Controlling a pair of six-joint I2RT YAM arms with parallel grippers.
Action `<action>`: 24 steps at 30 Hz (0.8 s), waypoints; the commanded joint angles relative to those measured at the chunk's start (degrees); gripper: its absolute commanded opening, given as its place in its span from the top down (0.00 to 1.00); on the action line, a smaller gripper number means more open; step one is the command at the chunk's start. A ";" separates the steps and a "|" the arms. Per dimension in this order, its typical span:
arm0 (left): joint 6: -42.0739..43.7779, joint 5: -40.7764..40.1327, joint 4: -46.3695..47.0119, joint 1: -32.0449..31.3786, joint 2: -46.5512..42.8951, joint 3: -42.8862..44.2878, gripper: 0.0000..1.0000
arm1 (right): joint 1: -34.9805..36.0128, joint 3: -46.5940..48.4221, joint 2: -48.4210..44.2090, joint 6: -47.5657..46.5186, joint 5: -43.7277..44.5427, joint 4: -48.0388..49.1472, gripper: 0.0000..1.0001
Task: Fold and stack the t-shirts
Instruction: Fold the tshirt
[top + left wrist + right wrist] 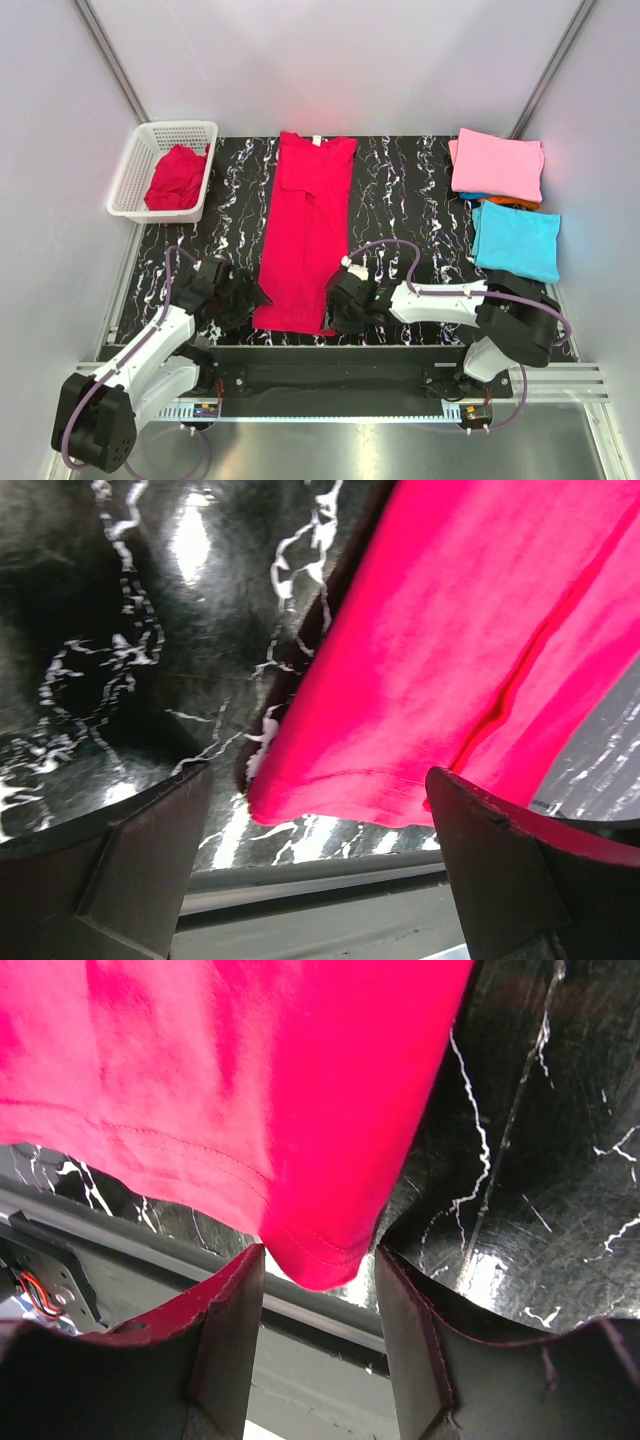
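Observation:
A crimson t-shirt [305, 230] lies folded into a long strip down the middle of the black marbled table [410, 180], collar at the far end. My left gripper [243, 300] stands open at its near left corner, with the hem [340, 795] lying between the wide-spread fingers [150, 860] and touching neither. My right gripper [338, 305] is at the near right corner. Its jaws are partly apart, and the corner of the shirt [320, 1255] pokes between the fingertips [235, 1300] without being pinched. A second red t-shirt [177, 178] lies crumpled in the basket.
The white mesh basket [135, 165] stands at the far left. At the far right is a pile of folded shirts: pink [497, 163], a sliver of orange [515, 203] and turquoise [517, 240]. The table's front edge and rail [300, 1305] run just below both grippers.

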 commanded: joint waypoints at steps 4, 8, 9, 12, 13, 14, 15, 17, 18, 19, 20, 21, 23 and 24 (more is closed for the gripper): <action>-2.04 1.77 3.75 -0.81 0.13 -2.46 0.04 | 0.87 0.11 2.15 -0.68 7.01 -2.42 0.45; -2.13 1.77 3.75 -0.99 -0.05 -2.46 0.04 | 0.96 -0.59 -0.65 0.20 7.36 -2.59 0.45; -2.22 1.60 3.75 -0.99 -0.05 -2.46 0.04 | 1.04 -0.77 -0.84 0.38 7.62 -2.85 0.45; -2.13 1.86 3.75 -1.08 0.13 -2.90 0.04 | 1.04 -1.82 -1.89 1.60 8.41 -3.38 0.45; -2.13 1.86 3.66 -1.25 0.04 -3.08 0.05 | 1.05 -2.17 -2.07 2.04 8.59 -3.30 0.45; -2.22 2.03 3.57 -1.34 -0.40 -3.25 0.05 | 0.96 -2.96 -2.85 2.74 8.94 -3.38 0.45; -2.22 2.04 3.31 -1.43 -0.75 -3.69 0.05 | 0.96 -3.40 -3.29 3.01 9.46 -3.30 0.45; -2.65 1.86 3.13 -1.69 -1.54 -4.30 0.06 | 0.96 -4.02 -3.91 3.54 9.91 -3.21 0.45; -2.92 1.77 3.13 -1.69 -2.24 -4.92 0.08 | 0.96 -4.19 -3.91 3.80 9.73 -3.03 0.45; -3.01 1.77 3.22 -1.78 -2.42 -5.27 0.10 | 1.04 -4.37 -3.74 3.98 9.65 -2.68 0.45; -3.10 1.77 3.13 -1.78 -2.60 -5.45 0.12 | 1.04 -4.11 -2.95 3.89 9.47 -2.59 0.45; -3.10 1.86 3.13 -1.95 -2.77 -5.89 0.17 | 1.05 -4.19 -2.43 3.89 8.77 -2.25 0.45; -3.10 1.86 3.13 -2.04 -2.78 -6.06 0.21 | 1.05 -3.67 -0.67 3.72 8.50 -1.72 0.45; -3.01 1.77 3.13 -2.04 -2.86 -6.24 0.25 | 1.05 -3.58 -0.14 3.63 7.98 -1.45 0.46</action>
